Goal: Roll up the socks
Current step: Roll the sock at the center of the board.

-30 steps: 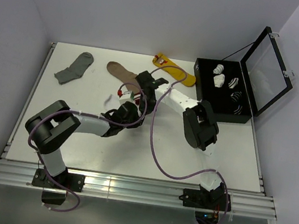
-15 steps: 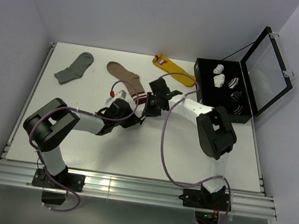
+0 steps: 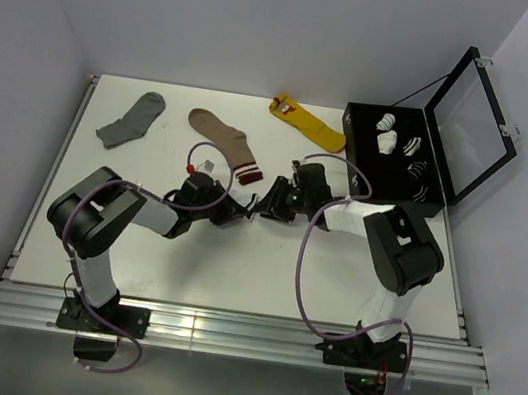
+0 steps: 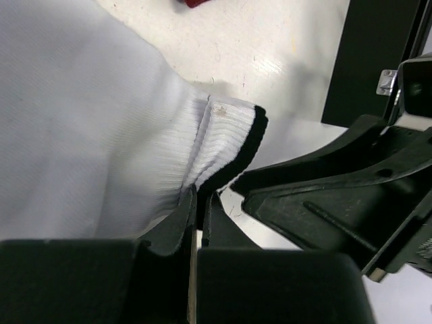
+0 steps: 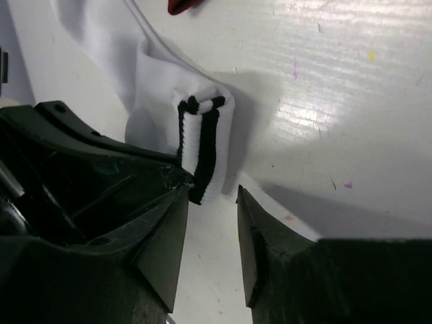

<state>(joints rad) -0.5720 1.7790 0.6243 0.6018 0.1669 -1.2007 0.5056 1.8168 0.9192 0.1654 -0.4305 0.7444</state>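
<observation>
The white socks point(image 4: 88, 115) fill the left of the left wrist view, and the dark-striped cuff point(image 4: 237, 143) is folded at their edge. My left gripper point(image 4: 197, 202) is shut on the fabric just below that cuff. In the right wrist view the striped cuff point(image 5: 202, 145) stands on edge, with white fabric point(image 5: 121, 47) behind it. My right gripper point(image 5: 210, 209) is open, and its jaws stand either side of the cuff's lower end. In the top view the two grippers, left point(image 3: 235, 209) and right point(image 3: 263, 204), meet tip to tip mid-table and hide the socks.
A brown sock with a maroon striped cuff point(image 3: 222, 134) lies just behind the grippers. A grey sock point(image 3: 132, 119) lies at the back left and a yellow sock point(image 3: 307, 122) at the back. An open black box point(image 3: 352, 143) holding rolled socks point(image 3: 402, 145) stands at the back right.
Both grippers have turned almost in place, close to the brown sock. The right arm has shifted a little to the right.
</observation>
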